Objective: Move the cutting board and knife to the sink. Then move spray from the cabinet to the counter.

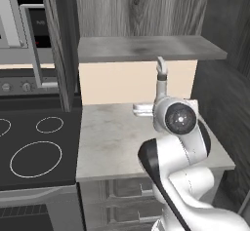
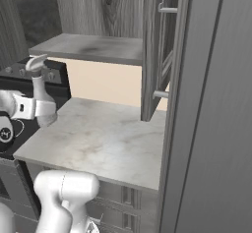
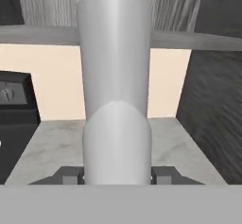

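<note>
I am holding the tall slim pale grey-white spray bottle (image 3: 116, 90) upright in my pincer (image 3: 117, 175), my two dark fingertips (image 3: 70, 176) pressing against its lower body from either side. Seen from the right base camera, the bottle (image 2: 42, 99) with its curved trigger nozzle is hanging just above the near left part of the pale marbled tabletop (image 2: 108, 138); whether its base is touching the surface I cannot tell. From the left base camera the bottle (image 1: 161, 81) is rising behind my white arm. Behind it and higher up, the dark grey wood-grain cabinet (image 1: 146, 10) is standing open with its grey inner shelf (image 1: 141, 47) bare. A black cooktop (image 1: 34, 147) is lying to the left of the tabletop
</note>
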Robot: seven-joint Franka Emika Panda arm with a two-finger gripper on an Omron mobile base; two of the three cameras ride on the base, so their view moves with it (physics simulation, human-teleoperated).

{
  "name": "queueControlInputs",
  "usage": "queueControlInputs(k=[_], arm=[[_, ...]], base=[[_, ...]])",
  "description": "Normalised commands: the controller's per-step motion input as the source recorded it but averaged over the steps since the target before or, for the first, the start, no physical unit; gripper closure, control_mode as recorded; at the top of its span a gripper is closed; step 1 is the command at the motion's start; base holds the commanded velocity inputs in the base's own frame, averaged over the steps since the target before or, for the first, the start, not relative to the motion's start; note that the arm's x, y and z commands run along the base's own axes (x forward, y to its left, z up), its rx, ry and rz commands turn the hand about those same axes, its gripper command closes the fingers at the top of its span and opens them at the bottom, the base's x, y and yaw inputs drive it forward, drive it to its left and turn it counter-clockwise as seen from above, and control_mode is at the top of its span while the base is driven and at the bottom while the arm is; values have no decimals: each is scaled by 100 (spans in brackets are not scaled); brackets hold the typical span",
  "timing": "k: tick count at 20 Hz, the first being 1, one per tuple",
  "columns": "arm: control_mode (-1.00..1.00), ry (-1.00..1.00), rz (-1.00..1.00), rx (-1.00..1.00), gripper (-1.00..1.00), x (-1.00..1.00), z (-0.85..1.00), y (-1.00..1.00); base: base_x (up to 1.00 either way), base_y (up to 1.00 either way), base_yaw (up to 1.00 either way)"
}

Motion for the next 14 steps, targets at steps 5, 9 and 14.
queueControlInputs(k=[5, 9, 14], arm=[[-100, 3, -20, 0, 100, 12, -92, -63], [-100, 0, -31, 0, 100, 35, -100, -38], [-100, 0, -34, 0, 100, 59, -99, -42]], base=[[0, 0, 0], [0, 0, 0], [0, 0, 0]])
